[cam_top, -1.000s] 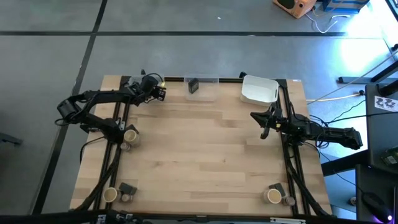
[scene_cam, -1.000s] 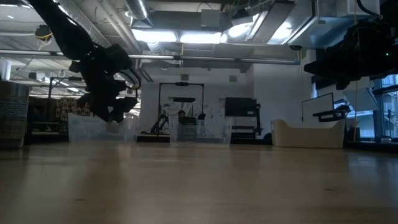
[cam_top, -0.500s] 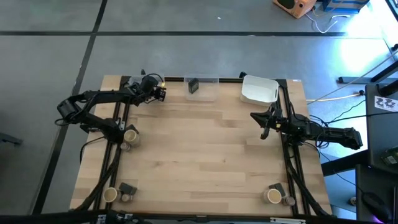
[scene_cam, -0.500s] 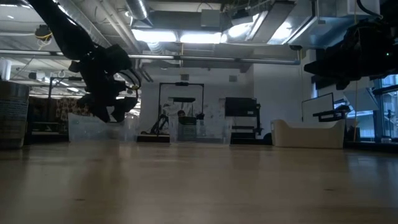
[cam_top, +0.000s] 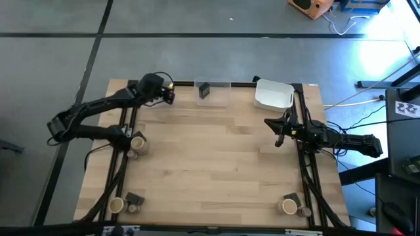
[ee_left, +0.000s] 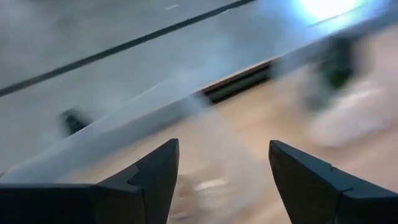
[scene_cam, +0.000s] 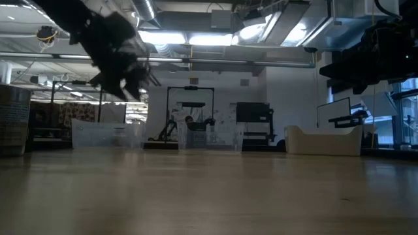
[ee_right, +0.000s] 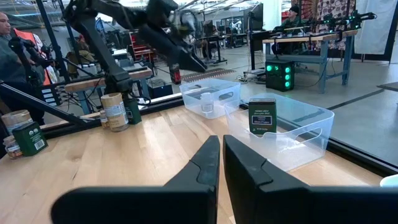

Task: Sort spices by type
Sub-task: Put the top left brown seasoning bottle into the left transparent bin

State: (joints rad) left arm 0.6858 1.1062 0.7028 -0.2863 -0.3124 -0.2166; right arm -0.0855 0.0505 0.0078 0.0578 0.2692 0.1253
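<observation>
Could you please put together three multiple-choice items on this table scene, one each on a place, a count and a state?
1. Where does the dark box stand?
A. in the clear tub at the table's far edge
B. in the white tub
C. at the table's middle

2. How many things lie in the white tub?
A. three
B. one
C. none

3. How do the right gripper's fingers stand?
A. wide apart
B. shut, holding nothing
C. shut on a jar

Key: 1 A, the high view shows the box inside the clear tub; 2 C, its inside shows bare white; 3 B, the right wrist view shows both fingers together with nothing between.
</observation>
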